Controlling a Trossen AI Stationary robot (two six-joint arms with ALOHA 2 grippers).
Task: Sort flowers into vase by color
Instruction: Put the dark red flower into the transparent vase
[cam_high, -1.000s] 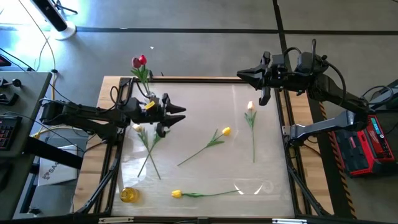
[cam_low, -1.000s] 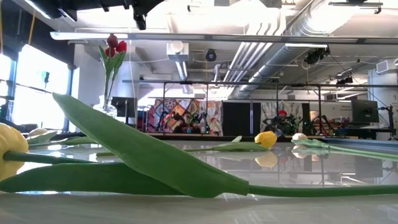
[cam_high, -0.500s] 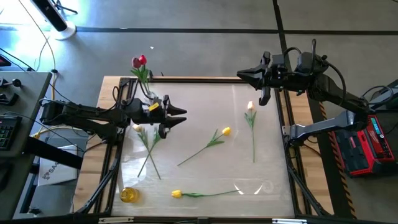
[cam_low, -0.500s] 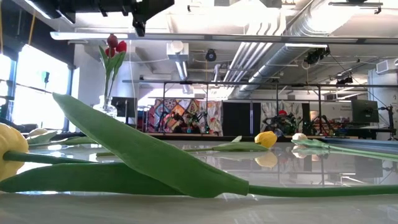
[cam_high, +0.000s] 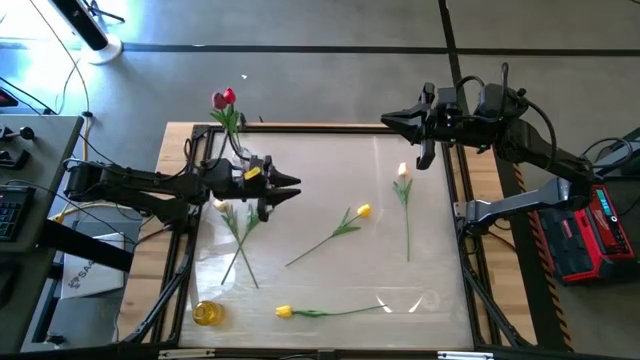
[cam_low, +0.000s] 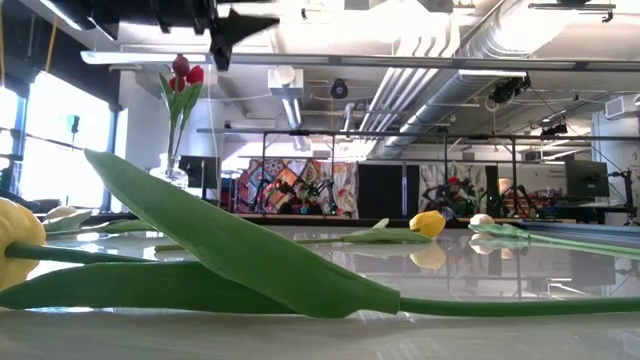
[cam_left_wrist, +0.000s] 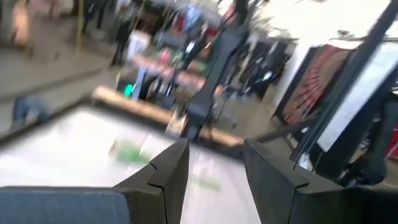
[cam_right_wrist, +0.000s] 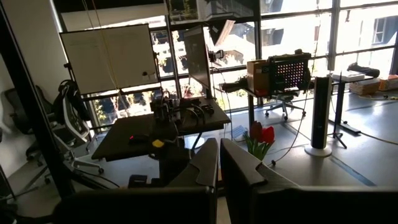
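Note:
Red flowers (cam_high: 223, 98) stand with their stems in a clear vase (cam_low: 170, 172) at the table's far left. Loose on the table lie a cream flower (cam_high: 403, 171) at the right, a yellow flower (cam_high: 363, 211) in the middle, another yellow flower (cam_high: 283, 312) near the front, and a cream flower (cam_high: 220, 205) on the left. My left gripper (cam_high: 297, 187) hovers open and level above the left side, near that cream flower, with nothing between its fingers (cam_left_wrist: 168, 177). My right gripper (cam_high: 384, 120) is shut and empty, high over the far right edge.
A small round yellow thing (cam_high: 207, 312) sits at the table's near left corner. A black frame (cam_high: 300, 127) rims the glossy table top. The near yellow flower's long leaf (cam_low: 230, 245) fills the foreground of the low view. A red case (cam_high: 575, 235) stands off the right side.
My left gripper has tipped downward toward level and sunk a little over the table's left side, coming further into the top of the low view. It has stayed open. The flowers have not moved.

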